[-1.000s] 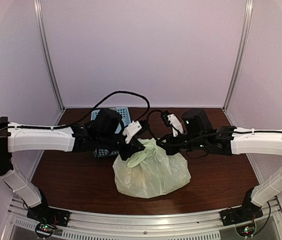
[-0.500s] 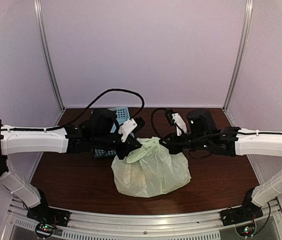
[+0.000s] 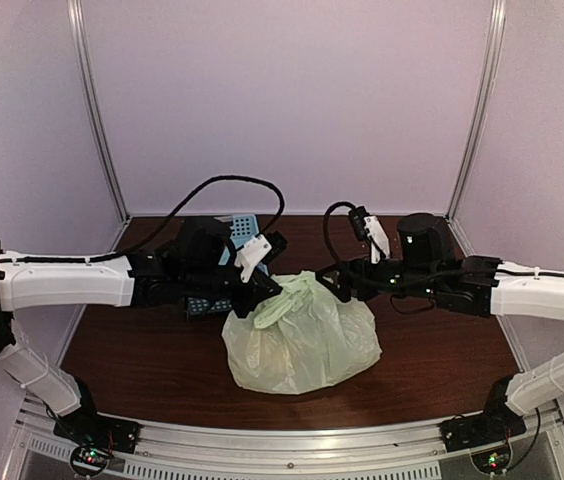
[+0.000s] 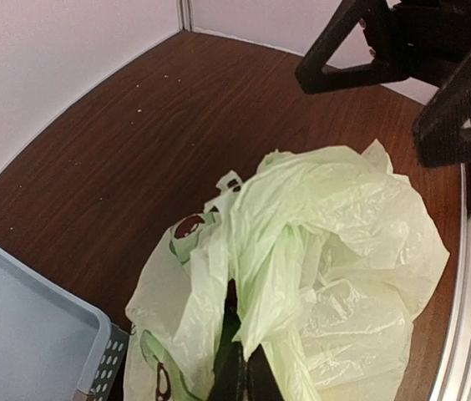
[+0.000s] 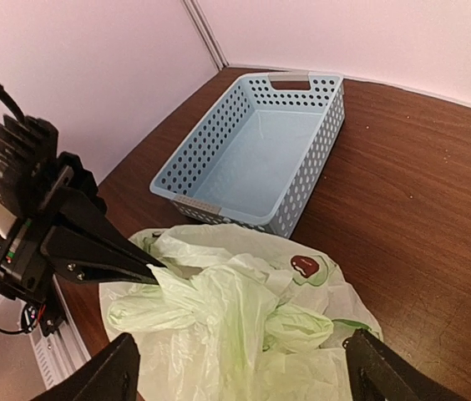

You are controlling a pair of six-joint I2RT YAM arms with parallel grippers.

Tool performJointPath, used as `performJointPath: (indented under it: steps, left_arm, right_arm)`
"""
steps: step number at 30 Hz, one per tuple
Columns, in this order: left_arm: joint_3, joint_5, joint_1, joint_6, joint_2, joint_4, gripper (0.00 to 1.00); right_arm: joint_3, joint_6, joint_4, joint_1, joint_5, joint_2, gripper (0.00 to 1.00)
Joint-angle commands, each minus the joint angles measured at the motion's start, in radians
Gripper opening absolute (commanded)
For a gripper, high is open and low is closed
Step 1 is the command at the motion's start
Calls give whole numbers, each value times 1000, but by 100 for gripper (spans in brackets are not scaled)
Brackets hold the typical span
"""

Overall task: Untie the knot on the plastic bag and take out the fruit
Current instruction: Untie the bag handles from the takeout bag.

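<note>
Resting near the middle of the dark wooden table, the plastic bag sits slumped and crinkled, its top gathered into a twisted bunch of handle plastic, the knot. The left gripper reaches in from the left and is clamped tight on a strand of that bunch; the left wrist view shows its 2 black fingertips pressed together with the pale green film pinched between them. The right gripper hangs just to the right of the bag's top, apart from the plastic, its jaws spread wide with nothing between them. From the right wrist view its 2 fingers stand at the lower corners, with the bag below. Dark red round marks show on the bag's upper side. The fruit is hidden under the folded film and cannot be made out. A light blue perforated basket stands on the table behind the bag, toward the back left and partly under the left arm, close to the bag but not clearly touching it.
</note>
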Motion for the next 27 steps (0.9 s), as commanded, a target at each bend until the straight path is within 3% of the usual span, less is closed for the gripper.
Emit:
performJointPath:
  steps: [1,8,11,20,27]
  left_arm:
    - [-11,21,-2,-37,-17,38,0]
    - [-32,52,-2,-40,-33,58,0]
    - [-32,58,-2,-36,-38,55,0]
    - [-30,60,-2,-40,-37,56,0]
    - [-29,60,-2,-44,-35,58,0]
  right_arm:
    - [38,-16,-14,-40,-1,-11,88]
    - [172,-86,-167,-71,-127,83,77]
    - [224,-122,-226,-71,-148,122,78]
    - [261,-143,-243,-62,-233,212,71]
    - [270,-137,-215,-47,-260,238,55]
